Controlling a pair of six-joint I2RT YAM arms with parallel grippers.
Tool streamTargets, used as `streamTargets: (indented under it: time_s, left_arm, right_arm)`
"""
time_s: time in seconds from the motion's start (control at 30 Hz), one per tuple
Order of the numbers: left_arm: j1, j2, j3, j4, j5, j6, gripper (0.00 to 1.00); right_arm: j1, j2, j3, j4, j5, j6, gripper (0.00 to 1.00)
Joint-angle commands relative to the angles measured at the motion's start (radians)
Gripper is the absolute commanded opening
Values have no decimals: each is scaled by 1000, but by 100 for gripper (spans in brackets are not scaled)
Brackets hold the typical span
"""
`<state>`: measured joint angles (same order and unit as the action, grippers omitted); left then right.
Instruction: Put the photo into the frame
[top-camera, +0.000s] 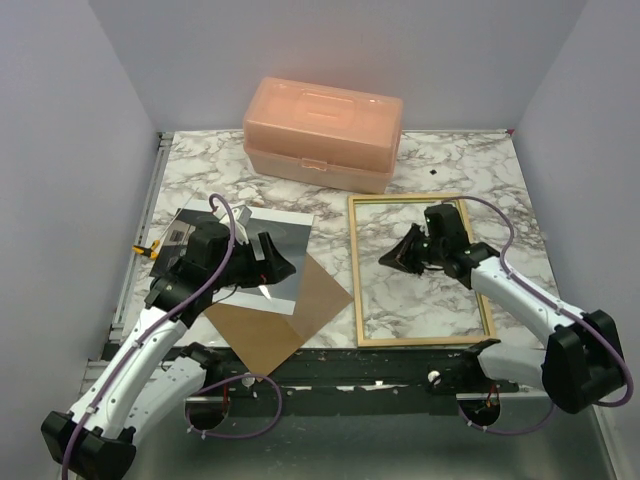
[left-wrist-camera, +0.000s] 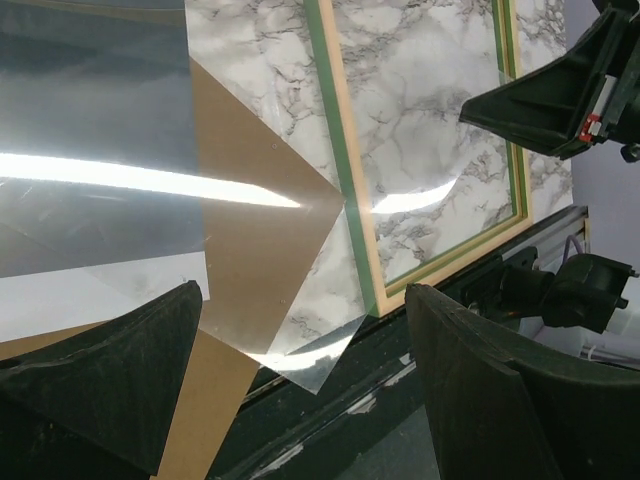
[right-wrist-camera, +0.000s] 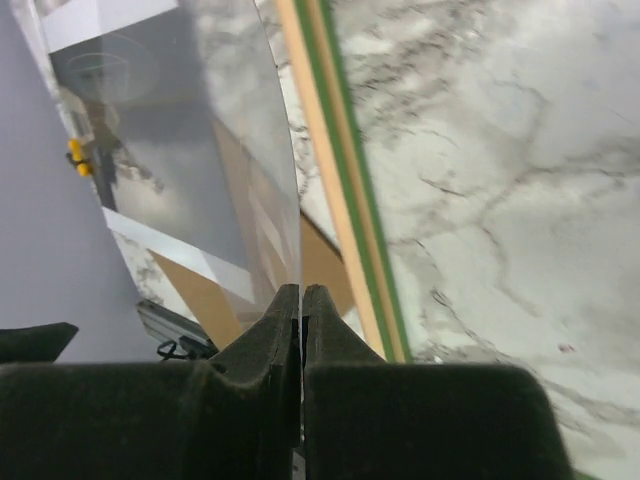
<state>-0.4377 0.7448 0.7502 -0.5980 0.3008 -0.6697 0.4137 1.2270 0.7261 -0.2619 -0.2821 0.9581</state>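
Observation:
The photo (top-camera: 285, 240), a glossy grey print with white borders, lies at the left, partly on a brown backing board (top-camera: 290, 320). The frame (top-camera: 356, 280) lies flat at the right, pale wood with a green strip (left-wrist-camera: 340, 170). My left gripper (top-camera: 272, 262) hovers open over the photo's near right part, nothing between its fingers (left-wrist-camera: 300, 300). My right gripper (top-camera: 385, 258) is over the frame's upper left, shut (right-wrist-camera: 301, 292) on the edge of a thin clear sheet (left-wrist-camera: 320, 370). That sheet slopes leftward over the board and photo (right-wrist-camera: 150, 120).
A peach plastic box (top-camera: 325, 130) stands at the back centre. A yellow clamp (top-camera: 143, 248) sits on the table's left rail. The black front rail (top-camera: 330, 370) runs just below the board's corner and the frame's bottom edge. Grey walls close in both sides.

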Motion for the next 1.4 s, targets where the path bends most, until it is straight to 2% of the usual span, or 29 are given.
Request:
streamTargets:
  time_s: [0.0, 0.03, 0.17, 0.23, 0.27, 0.43, 0.77, 0.93, 1.13, 1.37]
  left_arm:
    - [7, 10, -17, 43, 37, 8, 85]
    - [7, 10, -18, 45, 38, 8, 85]
    - [7, 19, -26, 47, 36, 8, 85]
    - [7, 22, -30, 42, 31, 5, 85]
    - [7, 24, -32, 37, 27, 3, 84]
    - [7, 47, -47, -1, -14, -13, 84]
    - [7, 135, -112, -70, -92, -87, 84]
    - [7, 155, -191, -15, -75, -152, 84]
    - [7, 195, -275, 102, -13, -207, 84]
    - [7, 234, -316, 168, -1, -221, 84]
  right_arm:
    - [-12, -69, -43, -193, 118, -20, 4]
    - [-12, -75, -46, -208, 126, -20, 10]
    - [-13, -67, -30, -272, 172, -41, 64]
    - [-14, -59, -10, -298, 202, -55, 80]
    - [-13, -56, 2, -304, 215, -69, 84]
    - [-13, -3, 82, -299, 247, -141, 87]
    - [-26, 207, 247, -152, 98, -386, 87]
    - [-45, 375, 352, -126, -27, -449, 85]
    - [-49, 550, 464, -133, -48, -484, 85]
    - [-51, 678, 474, -22, -202, -467, 80]
